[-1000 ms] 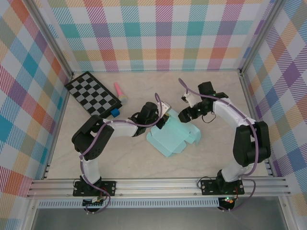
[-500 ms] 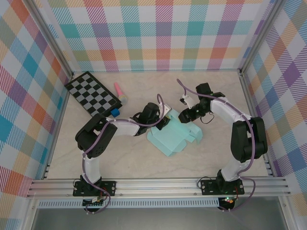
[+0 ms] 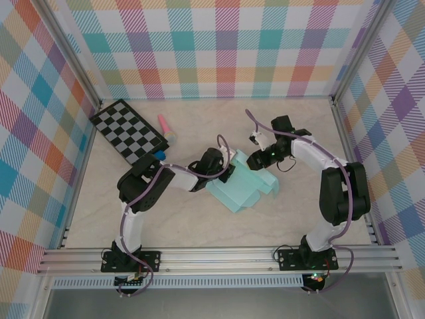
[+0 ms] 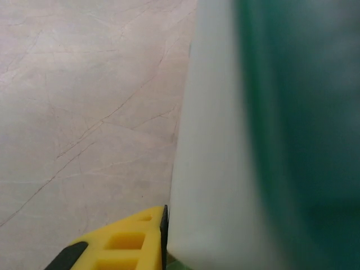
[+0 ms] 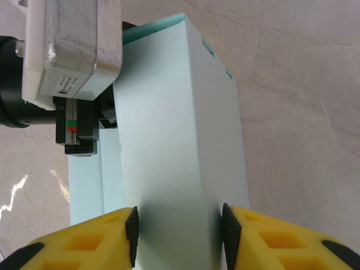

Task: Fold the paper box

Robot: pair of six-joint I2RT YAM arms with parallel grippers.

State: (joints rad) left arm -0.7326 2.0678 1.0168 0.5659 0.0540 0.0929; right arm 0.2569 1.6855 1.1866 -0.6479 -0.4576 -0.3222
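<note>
Top view, box: one paper box (image 3: 242,189), mid-table, between the left gripper (image 3: 224,171) and the right gripper (image 3: 260,159).
Top view, extras: one checkerboard (image 3: 128,128) and one pink object (image 3: 164,124), close together at far left.
Left wrist: one yellow finger (image 4: 121,244) lies against the card; its partner is hidden, so I cannot tell the grip.
Right wrist: two fingers pinch a raised panel, probably holding it upright for folding.

Paper box (image 5: 174,129): thin card, matt, smooth. Worktop (image 4: 84,101): stone-look, smooth, faint sheen, fine veins. Right claw (image 5: 179,233): matt yellow plastic, black pads (image 5: 133,236).
</note>
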